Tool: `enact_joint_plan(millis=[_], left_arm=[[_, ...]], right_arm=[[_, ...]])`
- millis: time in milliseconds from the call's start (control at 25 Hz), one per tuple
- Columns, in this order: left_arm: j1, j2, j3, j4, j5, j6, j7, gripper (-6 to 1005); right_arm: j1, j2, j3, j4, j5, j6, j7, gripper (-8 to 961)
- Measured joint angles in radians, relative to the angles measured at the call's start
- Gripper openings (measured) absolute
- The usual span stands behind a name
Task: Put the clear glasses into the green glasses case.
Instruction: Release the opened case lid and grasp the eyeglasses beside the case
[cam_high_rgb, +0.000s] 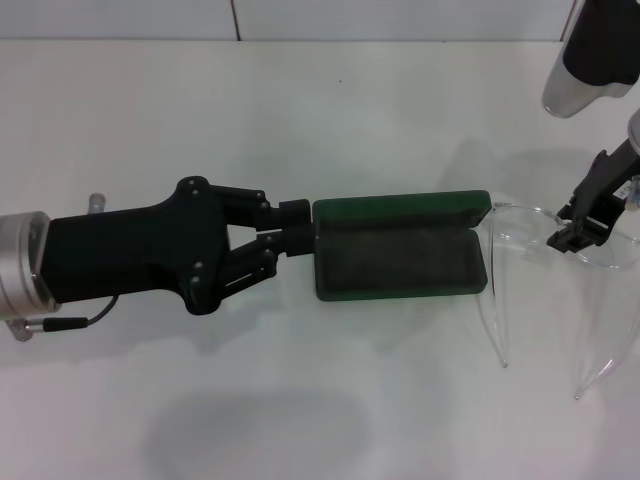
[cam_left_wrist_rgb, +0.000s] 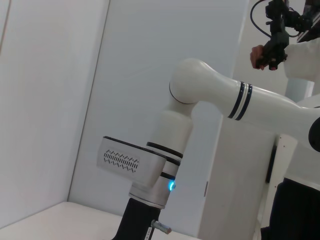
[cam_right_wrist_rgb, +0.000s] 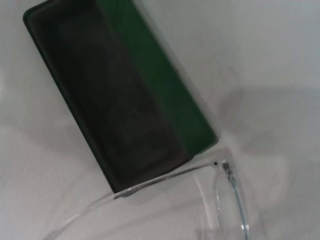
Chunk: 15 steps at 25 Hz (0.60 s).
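Left claw (cam_high_rgb: 296, 232) is raised, seemingly closed; right claw (cam_high_rgb: 572, 232) hangs pinched.

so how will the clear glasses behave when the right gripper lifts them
Probably light: the clear glasses are thin transparent plastic. Their long unfolded arms may flex and swing, likely snagging the green glasses case. Smooth plastic could slip in the right gripper at the front rim.

We are in a robotics lab or test cell. A bare white worktop (cam_high_rgb: 300, 120) meets plain white wall panels (cam_left_wrist_rgb: 45, 100). From the left wrist we see a white robot arm (cam_left_wrist_rgb: 210, 95) and, behind it, a person in a white coat (cam_left_wrist_rgb: 305, 55) holding a black handheld device (cam_left_wrist_rgb: 276, 37).
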Motion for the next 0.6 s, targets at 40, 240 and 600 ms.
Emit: enact_joint_plan(millis=[40,240,600], left_arm=[[0.000,0.000,0.000,0.000,0.000,0.000,0.001,187],[0.003,-0.001,0.000,-0.001,-0.001,0.000,0.003,187],[0.008,-0.002,0.000,-0.002,-0.002,0.000,0.003,186]], right_arm=[[0.000,0.000,-0.001,0.000,0.000,0.000,0.000,414],[-0.002,0.002,-0.006,0.004,-0.007,-0.009,-0.001,307],[-0.007,0.003,-0.007,0.004,-0.008,-0.011,0.002,274]])
